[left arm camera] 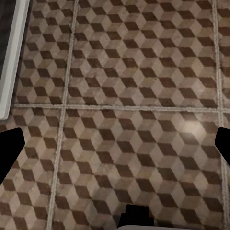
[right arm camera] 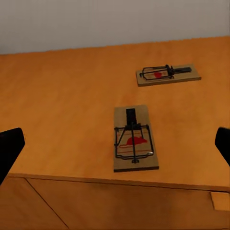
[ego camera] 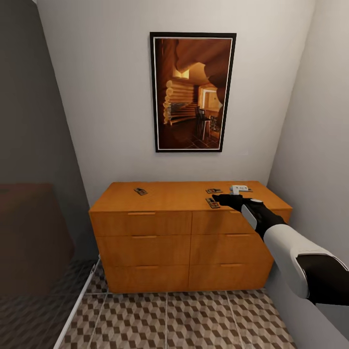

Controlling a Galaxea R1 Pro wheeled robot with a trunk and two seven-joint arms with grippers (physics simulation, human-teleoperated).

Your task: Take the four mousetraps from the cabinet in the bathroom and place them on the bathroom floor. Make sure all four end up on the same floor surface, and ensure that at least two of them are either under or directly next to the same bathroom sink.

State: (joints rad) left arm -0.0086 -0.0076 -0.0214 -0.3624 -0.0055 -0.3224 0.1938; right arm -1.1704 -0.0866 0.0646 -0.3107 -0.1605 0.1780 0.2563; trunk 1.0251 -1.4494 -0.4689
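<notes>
The cabinet [ego camera: 165,232] stands against the back wall with all its drawers shut. Four mousetraps lie on its top: one at the left [ego camera: 140,191] and three at the right [ego camera: 213,190] [ego camera: 212,203]. My right gripper [ego camera: 219,198] hovers open just beside the right three. In the right wrist view the near mousetrap [right arm camera: 134,139] lies between the spread fingers [right arm camera: 9,149], and another mousetrap [right arm camera: 167,74] lies farther back. My left gripper [left arm camera: 115,148] hangs open over the bathroom floor [left arm camera: 120,72], holding nothing.
One mousetrap sits on the cabinet top behind the right gripper. A framed picture [ego camera: 192,92] hangs above. The right wall [ego camera: 320,145] is close to the arm. A dark panel [ego camera: 29,232] and a white strip [ego camera: 77,305] border the floor [ego camera: 194,320] at the left.
</notes>
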